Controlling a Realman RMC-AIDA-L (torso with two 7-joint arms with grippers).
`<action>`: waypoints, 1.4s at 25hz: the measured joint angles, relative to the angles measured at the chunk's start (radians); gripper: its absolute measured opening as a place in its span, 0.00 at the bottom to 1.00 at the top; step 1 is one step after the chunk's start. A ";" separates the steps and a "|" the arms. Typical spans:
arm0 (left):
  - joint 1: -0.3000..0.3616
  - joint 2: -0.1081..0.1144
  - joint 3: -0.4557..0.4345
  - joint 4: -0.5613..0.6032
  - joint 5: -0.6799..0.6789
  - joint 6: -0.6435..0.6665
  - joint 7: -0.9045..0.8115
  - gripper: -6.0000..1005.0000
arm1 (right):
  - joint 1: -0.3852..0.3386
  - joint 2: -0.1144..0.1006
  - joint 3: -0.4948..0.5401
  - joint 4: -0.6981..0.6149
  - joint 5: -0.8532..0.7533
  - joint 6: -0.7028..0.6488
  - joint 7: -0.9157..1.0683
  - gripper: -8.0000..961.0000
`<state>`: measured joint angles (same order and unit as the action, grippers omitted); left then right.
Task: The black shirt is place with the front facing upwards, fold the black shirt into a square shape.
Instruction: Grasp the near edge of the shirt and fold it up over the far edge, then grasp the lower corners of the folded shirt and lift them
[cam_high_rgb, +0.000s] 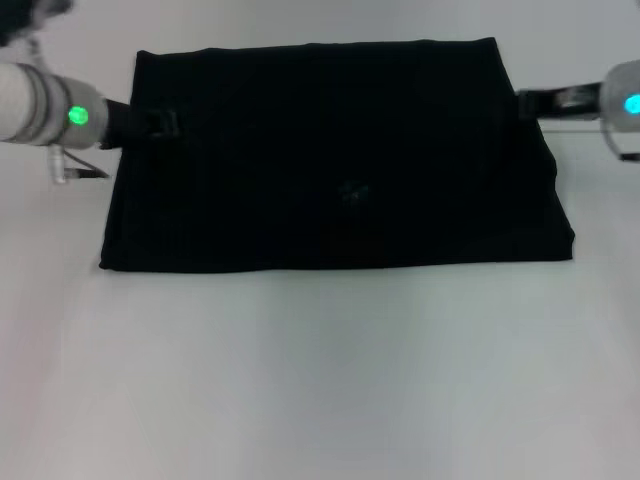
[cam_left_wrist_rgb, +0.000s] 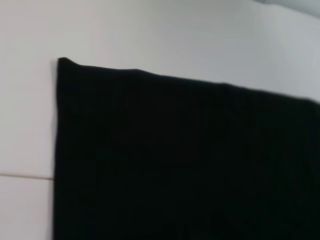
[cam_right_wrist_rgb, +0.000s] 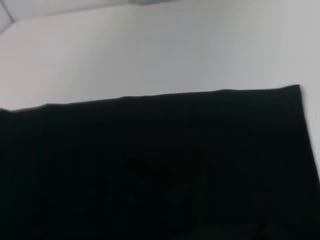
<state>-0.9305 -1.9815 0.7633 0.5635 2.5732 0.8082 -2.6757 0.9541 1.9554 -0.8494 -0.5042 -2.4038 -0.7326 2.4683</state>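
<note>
The black shirt (cam_high_rgb: 340, 160) lies flat on the white table as a wide folded rectangle, with a small faint print showing near the middle. Its far edge and one far corner show in the left wrist view (cam_left_wrist_rgb: 190, 160), and the other far corner in the right wrist view (cam_right_wrist_rgb: 160, 165). My left gripper (cam_high_rgb: 160, 123) reaches in over the shirt's left edge near the far left corner, dark against the dark cloth. My right gripper (cam_high_rgb: 530, 103) sits at the shirt's right edge near the far right corner. Neither wrist view shows its own fingers.
The white table (cam_high_rgb: 320, 380) stretches bare in front of the shirt and on both sides. A thin seam line (cam_left_wrist_rgb: 25, 176) crosses the tabletop beside the shirt's left edge.
</note>
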 joint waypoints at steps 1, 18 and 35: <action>0.027 -0.005 -0.024 0.043 -0.016 0.030 -0.002 0.17 | -0.026 -0.005 0.031 -0.042 0.021 -0.048 -0.001 0.20; 0.374 -0.013 -0.259 0.117 -0.397 0.437 0.513 0.78 | -0.400 -0.028 0.298 -0.128 0.408 -0.607 -0.262 0.92; 0.349 -0.036 -0.252 0.013 -0.398 0.237 0.587 0.93 | -0.411 -0.015 0.367 -0.069 0.455 -0.576 -0.404 0.95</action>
<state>-0.5818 -2.0176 0.5113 0.5766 2.1751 1.0448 -2.0891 0.5426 1.9403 -0.4825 -0.5737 -1.9491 -1.3090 2.0643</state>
